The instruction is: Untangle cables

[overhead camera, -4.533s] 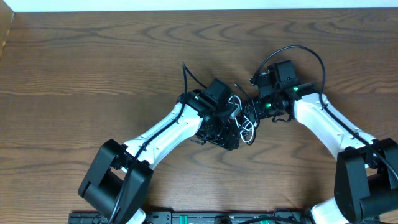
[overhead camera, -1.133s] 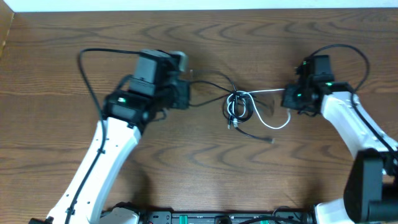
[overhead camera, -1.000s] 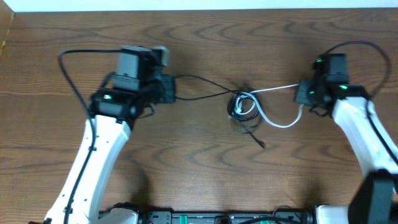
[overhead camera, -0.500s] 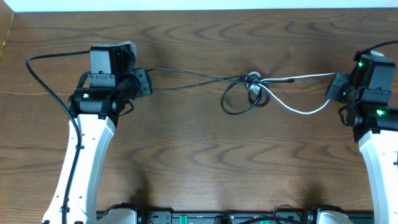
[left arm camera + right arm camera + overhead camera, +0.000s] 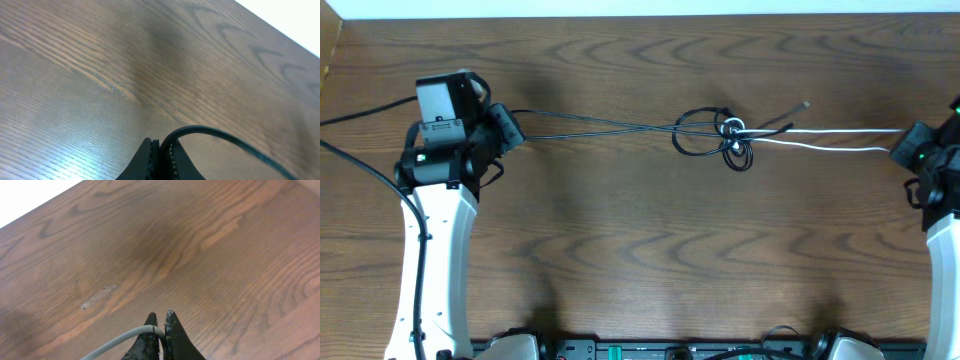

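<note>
Swung wide of the knot [image 5: 731, 135] now: left fingers [image 5: 145, 162] clamp the black cable [image 5: 215, 131], right fingers [image 5: 172, 336] the white cable [image 5: 125, 338]. That tension should tease it apart.

Satin wood-grain table [image 5: 640, 260], plastic-sheathed cables [image 5: 730, 130]

This looks like a robotics lab or test station, not a home or shop. Two white-and-black robot arms, the left arm [image 5: 425, 250] and the right arm [image 5: 945, 260], rise from a black mounting rail [image 5: 650, 350] with green connectors along the near edge of a wood-grain bench [image 5: 640, 260]. A small green status light [image 5: 421, 156] glows on the left arm. On the bench are a thin black cable [image 5: 600, 121] and a white cable [image 5: 840, 131]. A plain white strip [image 5: 640, 7] runs along the far edge.
</note>
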You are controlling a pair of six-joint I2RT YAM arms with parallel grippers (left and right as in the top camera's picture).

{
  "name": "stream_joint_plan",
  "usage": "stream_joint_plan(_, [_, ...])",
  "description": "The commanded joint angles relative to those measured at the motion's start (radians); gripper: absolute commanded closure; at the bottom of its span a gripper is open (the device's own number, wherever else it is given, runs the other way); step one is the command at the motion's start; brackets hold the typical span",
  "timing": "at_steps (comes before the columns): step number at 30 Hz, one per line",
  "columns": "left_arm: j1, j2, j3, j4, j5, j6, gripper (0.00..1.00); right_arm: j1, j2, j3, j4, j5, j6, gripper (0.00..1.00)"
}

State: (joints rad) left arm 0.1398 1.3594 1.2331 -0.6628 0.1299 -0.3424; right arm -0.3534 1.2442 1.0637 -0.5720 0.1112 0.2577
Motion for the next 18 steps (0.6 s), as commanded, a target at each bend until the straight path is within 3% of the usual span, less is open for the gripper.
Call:
stream_joint_plan(1, [0.072, -0.021, 0.016, 0.01, -0.131, -0.086, 0.93, -0.093, -0.014, 0.011, 0.013, 0.133, 0.058, 0.99])
stream_joint_plan(3, [0.081, -0.021, 0.016, 0.008, -0.122, -0.131, 0.93, -0.121, -0.014, 0.011, 0.011, 0.074, 0.088, 0.99])
stream_joint_plan(5, [0.076, -0.021, 0.016, 0.01, -0.024, -0.153, 0.93, -0.131, -0.014, 0.011, 0.015, -0.128, 0.061, 0.99])
stream_joint_plan(8, [0.037, -0.018, 0.015, 0.012, 0.177, -0.132, 0.93, -0.114, -0.012, 0.01, 0.001, -0.462, -0.025, 0.97])
stream_joint_plan(11, [-0.034, -0.013, 0.014, 0.007, 0.254, -0.081, 0.92, -0.06, -0.003, 0.01, -0.029, -0.702, -0.102, 0.96])
stream_joint_plan(16, [-0.189, -0.011, 0.014, -0.014, 0.25, 0.047, 0.92, 0.067, 0.0, 0.009, -0.135, -0.746, -0.263, 0.94])
stream_joint_plan(17, [-0.22, -0.008, 0.014, -0.01, 0.243, 0.066, 0.88, 0.09, 0.001, 0.009, -0.141, -0.745, -0.29, 0.92])
stream_joint_plan(18, [-0.244, -0.006, 0.014, -0.005, 0.242, 0.082, 0.75, 0.111, 0.002, 0.009, -0.138, -0.737, -0.302, 0.87])
